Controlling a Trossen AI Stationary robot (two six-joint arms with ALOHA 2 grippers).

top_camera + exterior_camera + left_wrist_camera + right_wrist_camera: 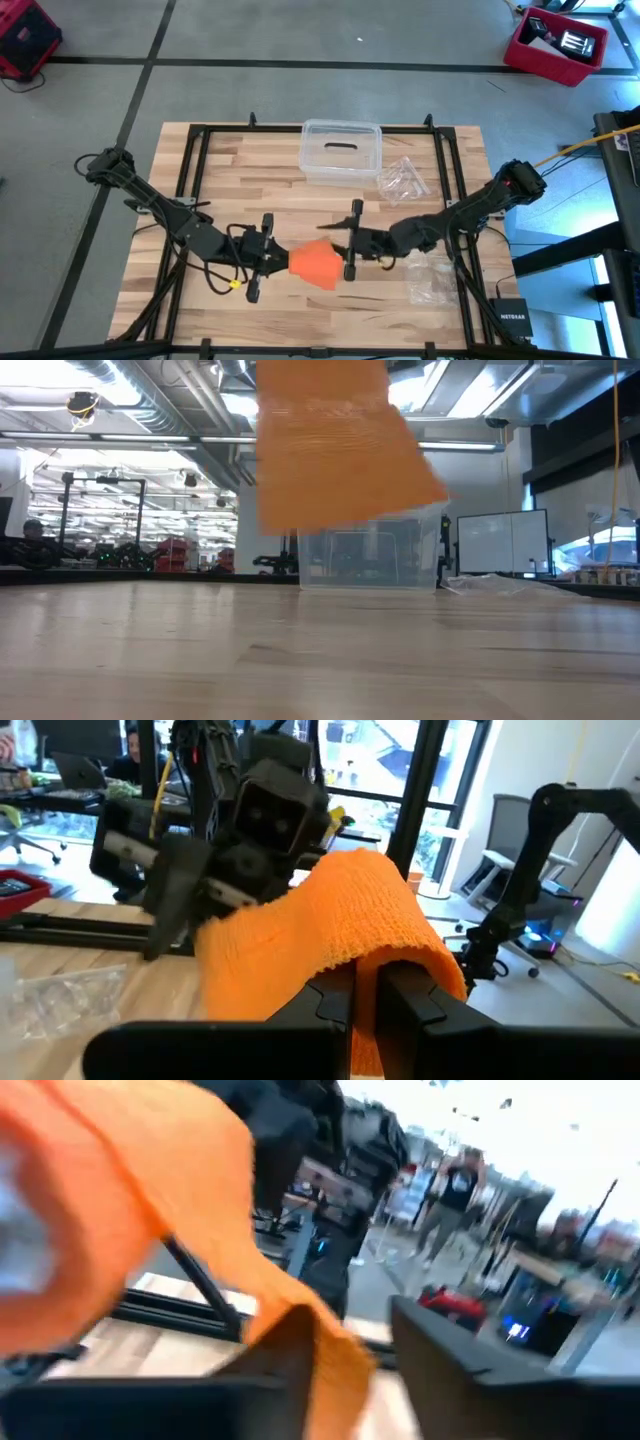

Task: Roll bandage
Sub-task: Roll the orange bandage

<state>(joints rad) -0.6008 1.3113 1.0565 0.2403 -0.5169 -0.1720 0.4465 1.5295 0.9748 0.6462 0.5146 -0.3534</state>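
Table front bare but for a plastic bag at right; clear box [341,152] and another bag [404,180] crowd rear right — bandage [316,262] mid-front.

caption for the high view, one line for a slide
Left gripper shut on the orange bandage above the wooden table; right gripper meets it from the other side.

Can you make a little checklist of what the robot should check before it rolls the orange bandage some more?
1. Left end effector shut on the bandage: ok.
2. Right end effector gripping the bandage: cannot tell; cloth lies between its fingers, with a gap showing.
3. Bandage lifted off the table: ok, it hangs above the wood in the low view.
4. Clear plastic box out of the way: ok, it sits toward the table's far edge.
5. Bandage rolled neatly: cannot tell.
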